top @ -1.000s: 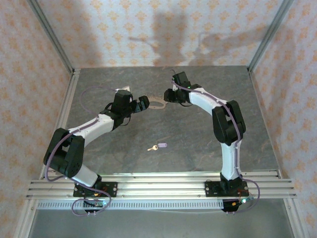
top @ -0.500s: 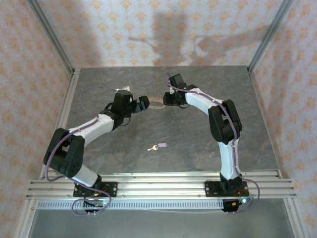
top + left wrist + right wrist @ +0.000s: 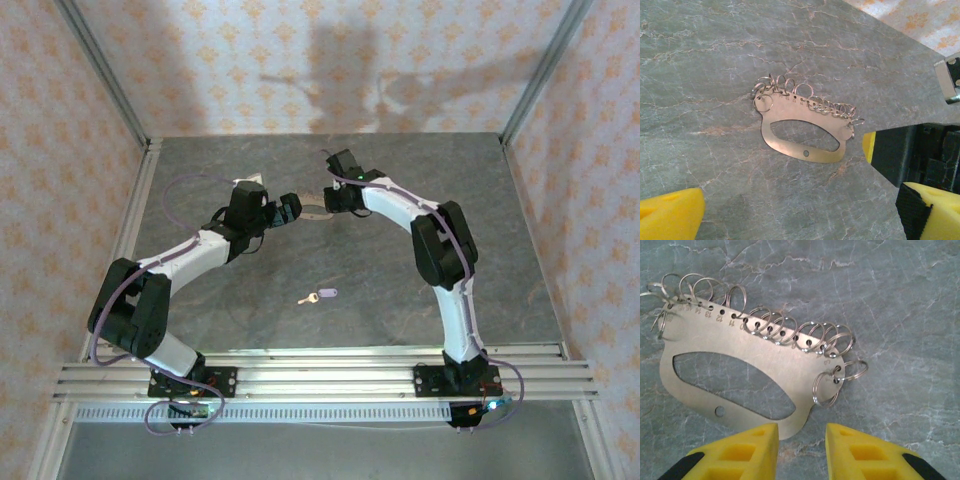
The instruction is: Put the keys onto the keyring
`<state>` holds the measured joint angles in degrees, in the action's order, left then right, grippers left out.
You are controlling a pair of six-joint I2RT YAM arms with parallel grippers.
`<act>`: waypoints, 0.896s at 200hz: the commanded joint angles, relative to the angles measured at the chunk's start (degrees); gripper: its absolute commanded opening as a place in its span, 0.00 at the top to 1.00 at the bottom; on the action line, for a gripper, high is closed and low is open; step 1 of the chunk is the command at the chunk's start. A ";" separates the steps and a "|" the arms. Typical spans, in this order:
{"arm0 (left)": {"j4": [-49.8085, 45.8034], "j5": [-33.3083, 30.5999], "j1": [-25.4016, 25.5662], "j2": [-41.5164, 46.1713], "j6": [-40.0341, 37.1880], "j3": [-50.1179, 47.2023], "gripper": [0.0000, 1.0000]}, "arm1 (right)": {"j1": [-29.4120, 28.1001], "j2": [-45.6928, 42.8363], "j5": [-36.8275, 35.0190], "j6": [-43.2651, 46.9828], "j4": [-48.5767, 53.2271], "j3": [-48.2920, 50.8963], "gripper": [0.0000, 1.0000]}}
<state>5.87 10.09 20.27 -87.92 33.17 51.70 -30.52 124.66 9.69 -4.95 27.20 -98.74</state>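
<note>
Overhead, arms bent inward toward keyring (image 3: 314,210), left tool (image 3: 292,207) spread wide, right tool (image 3: 801,427) narrowly parted at its edge

- This looked like a robotics lab test cell: a left arm (image 3: 190,255) and a right arm (image 3: 445,250) were bolted to a slotted aluminium rail (image 3: 320,375) at the near edge of a grey, stone-patterned table (image 3: 380,300).
- Wall panels (image 3: 250,60) printed with an orange motif boxed the table in on three sides, framed by bare aluminium posts (image 3: 100,70).
- An exposed lilac cable (image 3: 172,192) looped beside the left arm.
</note>
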 commanded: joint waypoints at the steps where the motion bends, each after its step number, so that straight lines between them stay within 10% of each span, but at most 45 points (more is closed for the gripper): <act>1: 2.00 -0.33 0.29 -0.85 0.41 1.60 0.00 | -0.80 2.02 -4.16 1.60 2.97 -2.65 0.70; 179: 1.31 -0.24 0.29 -1.64 -0.43 2.84 0.00 | -1.63 8.03 -9.46 3.11 5.65 -9.68 0.74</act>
<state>5.89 10.09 20.27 -88.99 33.15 52.80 -31.94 131.13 3.18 -2.85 30.74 -105.49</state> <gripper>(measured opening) 0.998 0.259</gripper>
